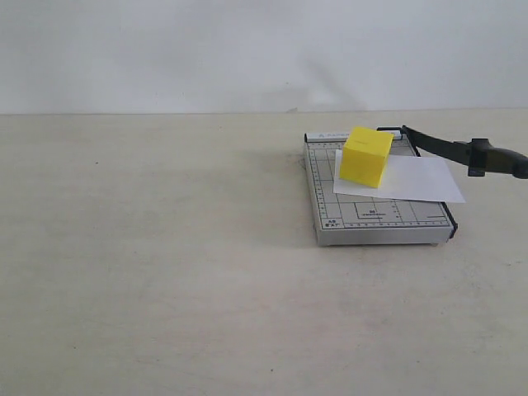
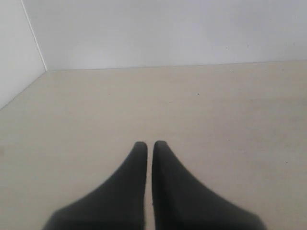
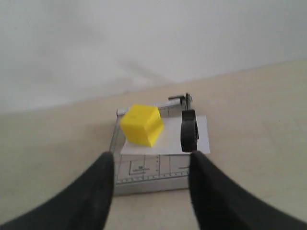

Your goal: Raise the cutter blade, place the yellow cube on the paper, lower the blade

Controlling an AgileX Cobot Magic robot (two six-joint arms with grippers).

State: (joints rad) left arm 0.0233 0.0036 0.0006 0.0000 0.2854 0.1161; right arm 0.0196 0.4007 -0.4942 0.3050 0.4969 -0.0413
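The yellow cube rests on the paper, near the sheet's left end. The paper lies across the grey cutter board and overhangs its right edge. The cutter blade is raised, reaching right and slightly down in the exterior view from its hinge at the board's far corner. No arm shows in the exterior view. In the right wrist view my right gripper is open and empty, short of the board, with the cube and the blade's handle beyond it. My left gripper is shut over bare table.
A pale wooden table stretches to the left of and in front of the board. A white wall closes the back. The left wrist view shows a wall corner at the table's far end.
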